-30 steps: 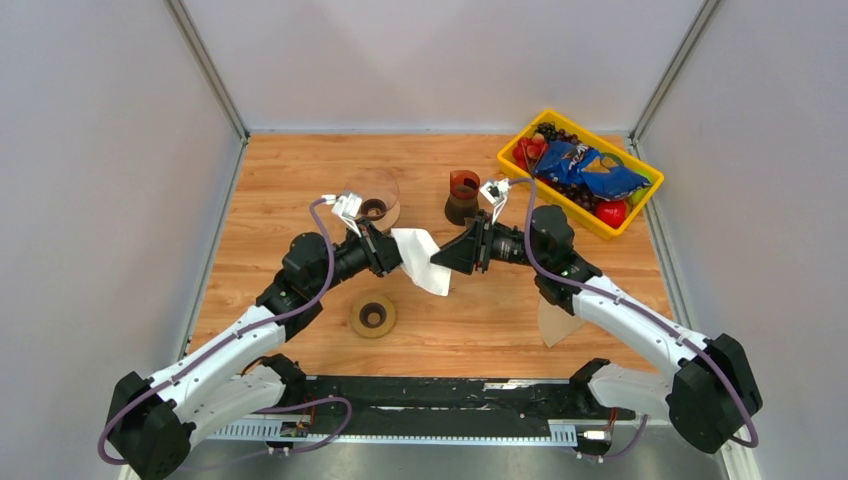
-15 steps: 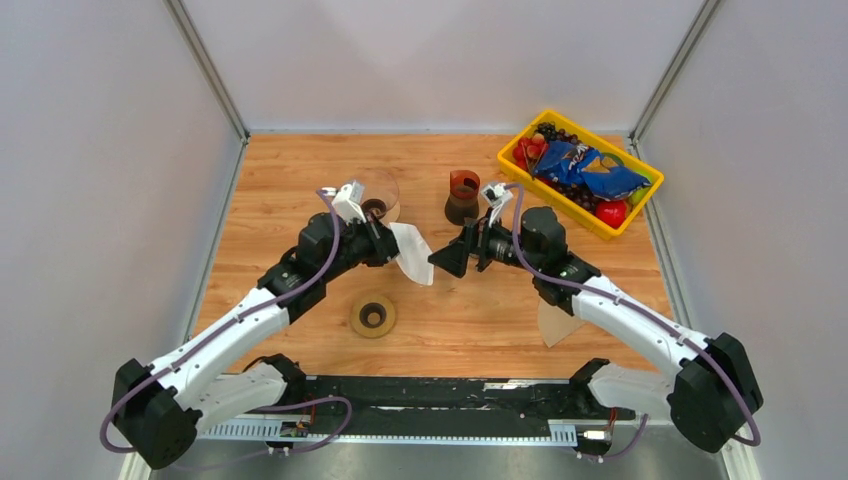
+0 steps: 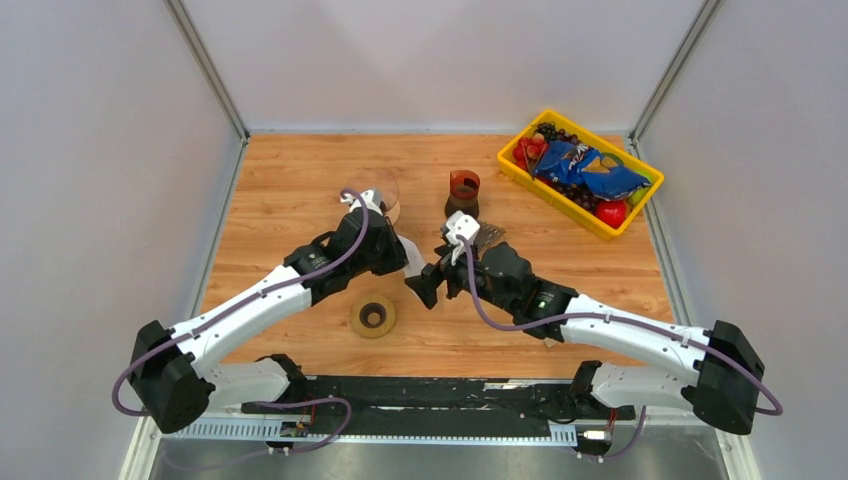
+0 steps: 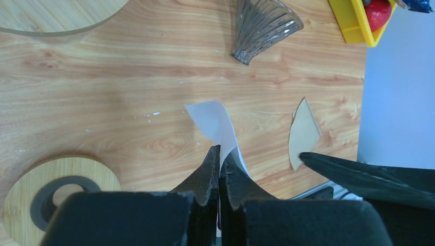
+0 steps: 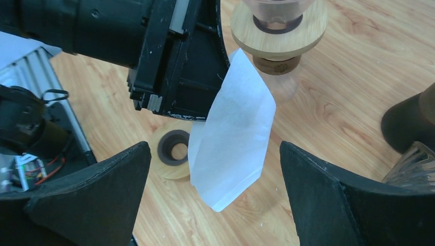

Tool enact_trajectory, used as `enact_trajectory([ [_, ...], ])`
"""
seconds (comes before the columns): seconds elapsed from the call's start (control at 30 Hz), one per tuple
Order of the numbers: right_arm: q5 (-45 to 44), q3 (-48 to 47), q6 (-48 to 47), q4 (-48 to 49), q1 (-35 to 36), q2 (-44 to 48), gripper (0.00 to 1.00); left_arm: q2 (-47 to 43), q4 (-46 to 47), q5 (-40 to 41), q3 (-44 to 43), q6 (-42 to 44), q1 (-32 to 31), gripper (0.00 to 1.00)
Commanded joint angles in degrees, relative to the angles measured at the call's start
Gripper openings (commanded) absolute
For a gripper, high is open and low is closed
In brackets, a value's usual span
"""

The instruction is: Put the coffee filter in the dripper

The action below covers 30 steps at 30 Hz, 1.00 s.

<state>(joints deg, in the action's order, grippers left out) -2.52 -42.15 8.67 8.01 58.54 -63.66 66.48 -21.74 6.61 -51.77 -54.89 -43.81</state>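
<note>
Pincers meet near mid-frame in the top view: the left pincer (image 3: 400, 255) is clenched on the white coffee filter (image 3: 413, 258) above the tabletop (image 3: 290, 180), with the right pincer (image 3: 428, 284) just beside it. In the left wrist view, both fingers pinch the filter's lower edge. The ribbed glass lies on its side at the top of the frame, well apart. In the right wrist view, the right pincer is released, its jaws spread wide on either side of the hanging filter.
</note>
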Motion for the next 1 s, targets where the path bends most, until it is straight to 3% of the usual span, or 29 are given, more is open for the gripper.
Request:
enact_trajectory([
  [0.0,-8.8,-2.9,-3.7,1.9,2.5,-2.8,1.00,1.2,-1.7,2.1,-3.4,-1.1,-1.2,0.00],
  [0.37,-22.3,-1.3,-0.5,-0.7,3.0,-2.8,1.00,1.1,-1.4,2.1,-3.5,0.0,-1.7,0.00],
  [0.7,-20.3,-2.0,0.6,-2.8,2.9,-3.6,1.00,1.4,-1.0,2.2,-3.8,0.4,-1.9,0.00],
  [0.97,-29.3,-3.5,6.3,-7.7,2.9,-5.8,1.00,1.5,-0.5,2.5,-3.8,-0.1,-2.0,0.00],
])
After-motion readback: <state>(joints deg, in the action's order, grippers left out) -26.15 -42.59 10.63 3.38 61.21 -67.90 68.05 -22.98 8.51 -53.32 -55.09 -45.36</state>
